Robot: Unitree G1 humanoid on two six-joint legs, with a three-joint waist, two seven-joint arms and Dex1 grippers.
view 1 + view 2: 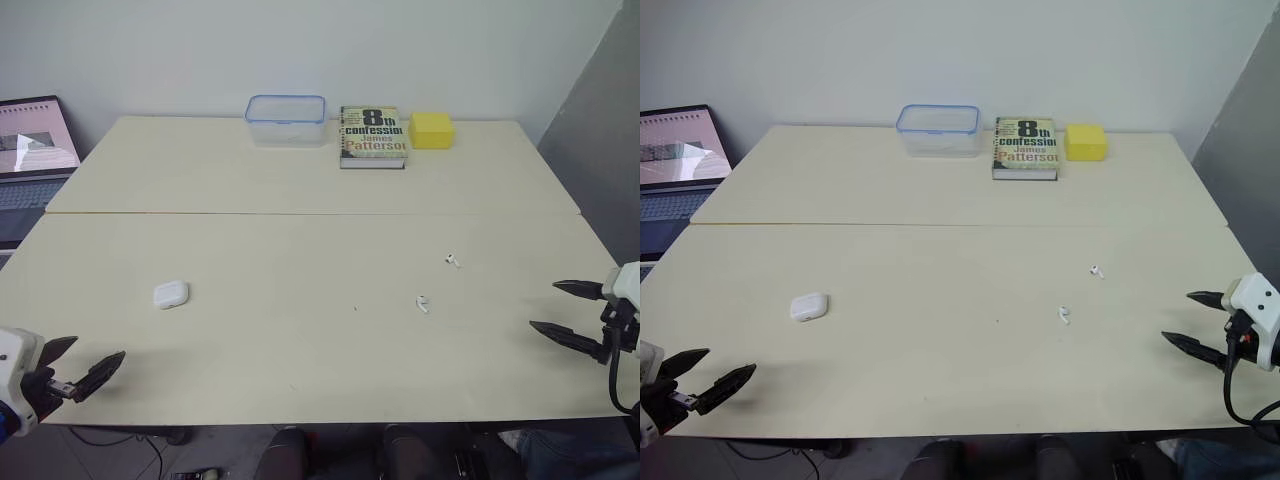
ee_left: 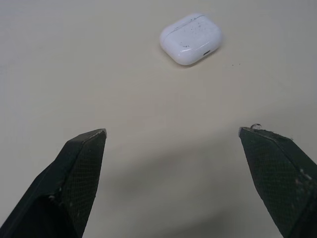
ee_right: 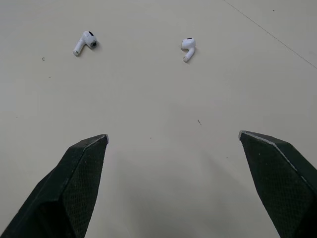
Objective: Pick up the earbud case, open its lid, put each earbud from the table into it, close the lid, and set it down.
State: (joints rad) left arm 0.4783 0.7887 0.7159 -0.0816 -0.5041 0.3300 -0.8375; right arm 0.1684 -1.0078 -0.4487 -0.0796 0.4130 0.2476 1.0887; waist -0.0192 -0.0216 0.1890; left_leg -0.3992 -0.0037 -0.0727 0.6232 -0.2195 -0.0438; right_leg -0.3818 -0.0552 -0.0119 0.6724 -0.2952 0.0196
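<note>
Left wrist view puts us closest in. The left gripper [image 2: 171, 131] hangs low over the near edge of the table [image 1: 300, 240], its two black fingers spread wide with nothing between them. Just ahead, apart from both fingers, the earbud case [image 2: 190, 38] lies flat on the bare top with its lid shut, on our left half of the table.

We judge the case light, rigid and glossy. With its rounded corners it will likely slide or squirt out under a careless pinch. We would take it squarely across two opposite sides, below the lid seam, so the lid is free to swing.

On the other side, the right gripper [image 1: 543, 305] hovers at the near right edge, its fingers likewise well apart and empty. Beyond it, toward the middle, the nearer earbud [image 1: 423, 303] and the farther earbud [image 1: 453, 260] lie apart from each other. They are tiny, smooth and light, so a nudge will probably roll or flick them away. A fingertip pinch across the bulb or stem seems the only hold.

Nothing stands between either gripper and its target. Along the far edge, well clear, sit a clear container [image 1: 286, 120], a book [image 1: 373, 137] and a yellow block [image 1: 431, 130]. A laptop [image 1: 35, 150] stands off to the far left.
</note>
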